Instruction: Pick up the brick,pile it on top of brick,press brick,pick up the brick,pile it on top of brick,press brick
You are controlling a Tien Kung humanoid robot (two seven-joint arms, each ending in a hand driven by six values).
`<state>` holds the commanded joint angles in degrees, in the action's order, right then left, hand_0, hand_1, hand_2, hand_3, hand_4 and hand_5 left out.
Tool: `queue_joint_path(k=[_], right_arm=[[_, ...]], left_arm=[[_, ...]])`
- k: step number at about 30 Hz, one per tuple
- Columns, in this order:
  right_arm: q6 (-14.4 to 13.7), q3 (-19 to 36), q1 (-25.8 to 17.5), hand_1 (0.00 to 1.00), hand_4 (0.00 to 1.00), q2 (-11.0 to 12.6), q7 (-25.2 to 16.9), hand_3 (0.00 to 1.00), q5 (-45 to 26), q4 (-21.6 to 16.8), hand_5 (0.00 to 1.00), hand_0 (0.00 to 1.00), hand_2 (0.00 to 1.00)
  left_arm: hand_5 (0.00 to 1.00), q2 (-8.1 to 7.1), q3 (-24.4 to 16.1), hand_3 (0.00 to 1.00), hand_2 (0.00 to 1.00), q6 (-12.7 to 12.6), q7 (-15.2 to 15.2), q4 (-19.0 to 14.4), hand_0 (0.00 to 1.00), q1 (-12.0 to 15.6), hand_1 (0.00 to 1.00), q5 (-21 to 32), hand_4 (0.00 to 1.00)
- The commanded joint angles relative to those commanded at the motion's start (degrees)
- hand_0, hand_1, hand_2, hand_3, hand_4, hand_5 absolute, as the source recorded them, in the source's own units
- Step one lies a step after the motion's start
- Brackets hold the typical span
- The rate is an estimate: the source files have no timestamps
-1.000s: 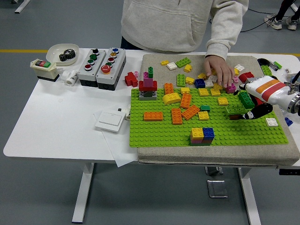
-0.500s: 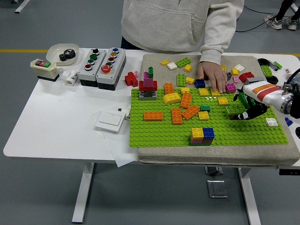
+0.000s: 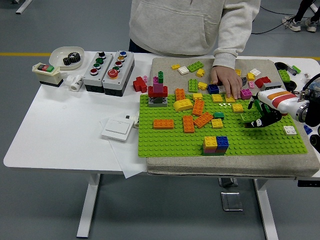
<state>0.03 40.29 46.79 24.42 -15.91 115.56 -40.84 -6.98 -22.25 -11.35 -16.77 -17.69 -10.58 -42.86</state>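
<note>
**Right hand on a green brick at the baseplate's right side**

The right hand (image 3: 261, 114) comes in from the right edge and hangs low over the green baseplate (image 3: 170, 142), its black fingers (image 3: 270, 118) curled around a green brick (image 3: 250, 117) that sits at or just above the studs; whether the brick touches the plate cannot be told. The left hand is out of view.

On the baseplate, toward its near edge, stands a small stack of yellow and blue bricks (image 3: 216, 144). Orange bricks (image 3: 163, 123) lie scattered across the middle, with a yellow curved piece (image 3: 183, 105) near the far edge and a red and magenta tower (image 3: 158, 92) at the far left corner.

A person in a light grey hoodie stands at the far side of the desk (image 3: 55, 130). The person's fingertips rest on bricks at the baseplate's far edge.

Left of the mat sit two grey button boxes (image 3: 108, 65), a white wall switch (image 3: 118, 128) and a white dish (image 3: 66, 56) holding a black gear.
</note>
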Motion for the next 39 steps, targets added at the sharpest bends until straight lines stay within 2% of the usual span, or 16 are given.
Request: queue_joint_path(k=[11, 39], right_arm=[[0.1, 0.2, 0.1, 0.136, 0.93, -0.9, 0.1, 0.581, -0.1, 2.2, 0.536, 0.187, 0.221], [-1.8, -0.4, 0.1, 0.129, 0.902, -1.7, 0.0, 0.536, -0.6, 3.5, 0.589, 0.181, 0.215]], left_arm=[[0.662, -0.03, 0.1, 0.596, 0.74, 0.0, -0.1, -0.2, 0.693, -0.1, 0.729, -0.1, 0.69], [0.662, 0.1, -0.1, 0.596, 0.74, 0.1, -0.3, -0.3, 0.693, 0.0, 0.732, -0.6, 0.689]])
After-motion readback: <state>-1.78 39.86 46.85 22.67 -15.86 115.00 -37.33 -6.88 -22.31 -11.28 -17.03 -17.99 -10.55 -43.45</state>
